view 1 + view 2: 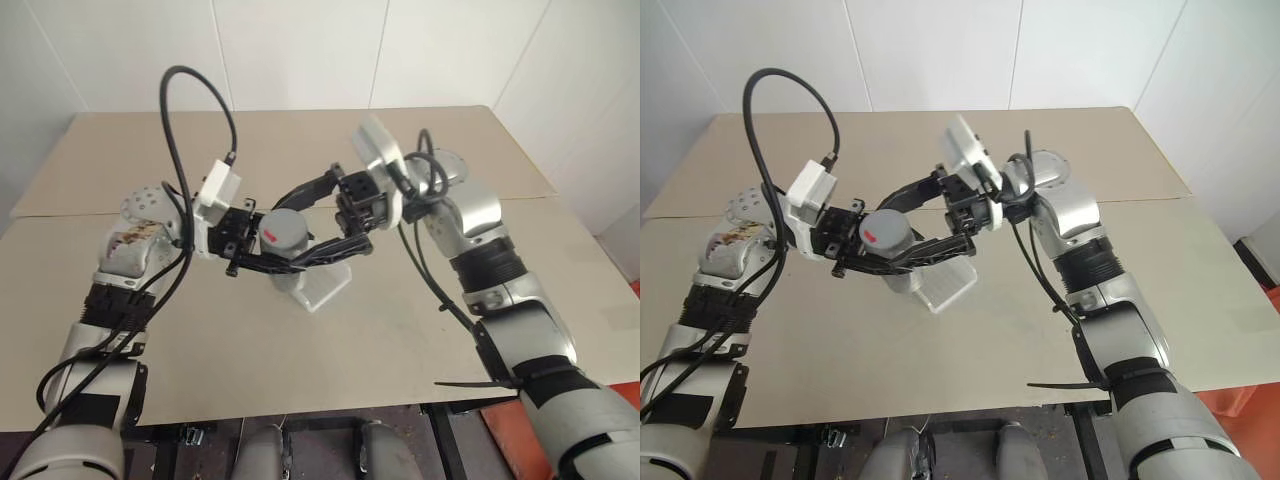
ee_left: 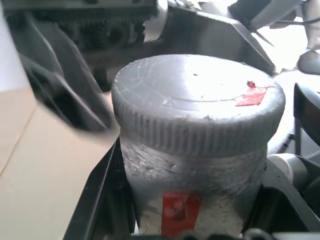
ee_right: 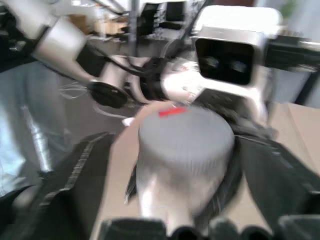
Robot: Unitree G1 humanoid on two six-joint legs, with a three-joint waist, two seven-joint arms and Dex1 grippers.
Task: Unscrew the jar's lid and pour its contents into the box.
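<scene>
My left gripper [image 1: 270,248] is shut on the jar [image 2: 192,190], holding it in the air just above the box [image 1: 326,284]. The jar has a whitish-grey body with a red label patch. Its ribbed grey lid [image 2: 197,102] sits on top with a small red mark on it. My right gripper [image 1: 298,228] reaches in from the right and stands open. Its black fingers [image 3: 75,170] straddle the lid [image 3: 186,135] with a gap on each side. The box is a small clear tray on the table, partly hidden under the jar. The contents are hidden inside the jar.
The beige table [image 1: 400,340] stretches all around the box, with a seam across it [image 1: 560,197] and its front edge near me [image 1: 300,412]. White walls close off the back. A black cable [image 1: 190,90] loops above my left wrist.
</scene>
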